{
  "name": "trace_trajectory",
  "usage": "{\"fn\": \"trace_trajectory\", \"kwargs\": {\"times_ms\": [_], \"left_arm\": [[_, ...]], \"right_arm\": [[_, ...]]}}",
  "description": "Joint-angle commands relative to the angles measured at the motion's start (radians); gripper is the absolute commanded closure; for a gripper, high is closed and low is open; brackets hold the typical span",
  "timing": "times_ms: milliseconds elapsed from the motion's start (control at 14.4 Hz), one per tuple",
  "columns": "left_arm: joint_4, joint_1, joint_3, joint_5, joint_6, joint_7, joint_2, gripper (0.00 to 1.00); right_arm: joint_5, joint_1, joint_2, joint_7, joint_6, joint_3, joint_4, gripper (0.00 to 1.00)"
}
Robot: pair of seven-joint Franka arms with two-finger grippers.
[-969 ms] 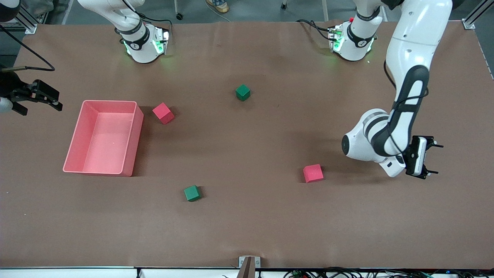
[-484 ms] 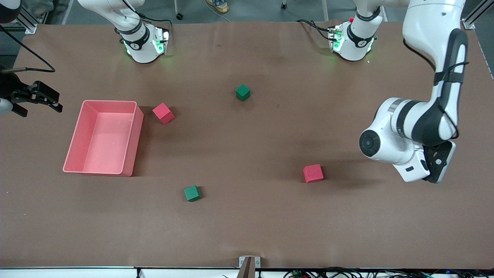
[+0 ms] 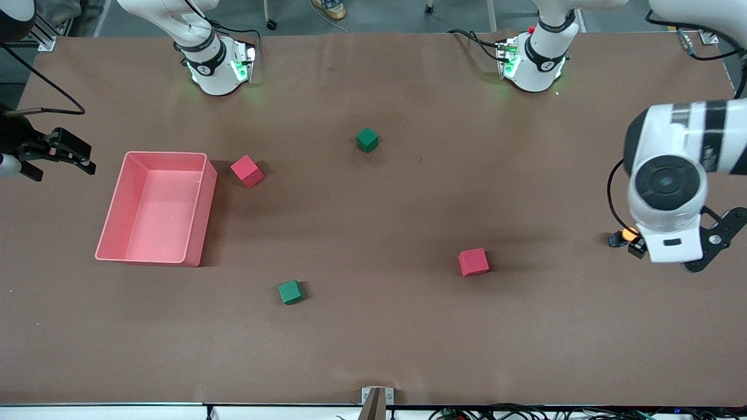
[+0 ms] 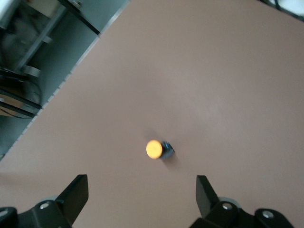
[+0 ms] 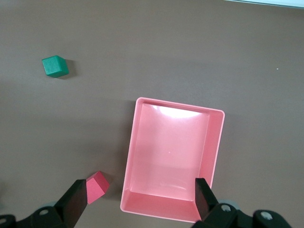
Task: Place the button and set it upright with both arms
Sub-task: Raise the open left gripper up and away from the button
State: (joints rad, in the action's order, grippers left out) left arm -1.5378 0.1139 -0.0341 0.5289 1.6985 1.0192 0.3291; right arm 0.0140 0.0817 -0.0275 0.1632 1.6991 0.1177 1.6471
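Front view shows the button (image 3: 627,236) lying on the brown table (image 3: 373,338) at the left arm's end, well apart from the red cube (image 3: 473,261) that sits toward the middle. Its orange cap shows just beside the white wrist of the left arm (image 3: 668,192), which covers part of it from this camera. In the left wrist view the button (image 4: 156,149) sits on bare table between and ahead of the two spread fingers of the left claw (image 4: 142,199); the claw is open, holds nothing and hangs above the button without touching it. The round orange cap faces that camera, with the dark body showing beside it, so whether it stands upright or tilts cannot be told.

At the right arm's end, the right claw (image 3: 64,153) waits over the table edge beside the pink bin (image 3: 195,224). Its fingers are parted and empty in the right wrist view, framing the pink bin (image 5: 135,156) below. A red cube (image 3: 246,170) lies just beside the bin, toward the bases. One green cube (image 3: 367,139) rests near the middle, another green cube (image 3: 290,291) nearer to the front camera.
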Motion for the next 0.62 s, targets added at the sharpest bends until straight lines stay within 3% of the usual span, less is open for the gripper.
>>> {"fn": "trace_trajectory", "kwargs": {"times_ms": [0, 208, 554], "left_arm": [[-0.007, -0.022, -0.003, -0.123, -0.008, -0.131, -0.051, 0.00], [-0.005, -0.052, -0.003, -0.271, -0.051, -0.272, -0.110, 0.00], [0.080, -0.094, -0.003, -0.426, -0.215, -0.538, -0.140, 0.00]], "right_arm": [[-0.016, 0.003, -0.008, 0.006, -0.004, 0.002, 0.008, 0.00], [-0.016, 0.003, -0.008, 0.006, -0.006, 0.002, 0.008, 0.00], [-0.016, 0.003, -0.006, 0.006, 0.007, 0.002, 0.008, 0.00]]}}
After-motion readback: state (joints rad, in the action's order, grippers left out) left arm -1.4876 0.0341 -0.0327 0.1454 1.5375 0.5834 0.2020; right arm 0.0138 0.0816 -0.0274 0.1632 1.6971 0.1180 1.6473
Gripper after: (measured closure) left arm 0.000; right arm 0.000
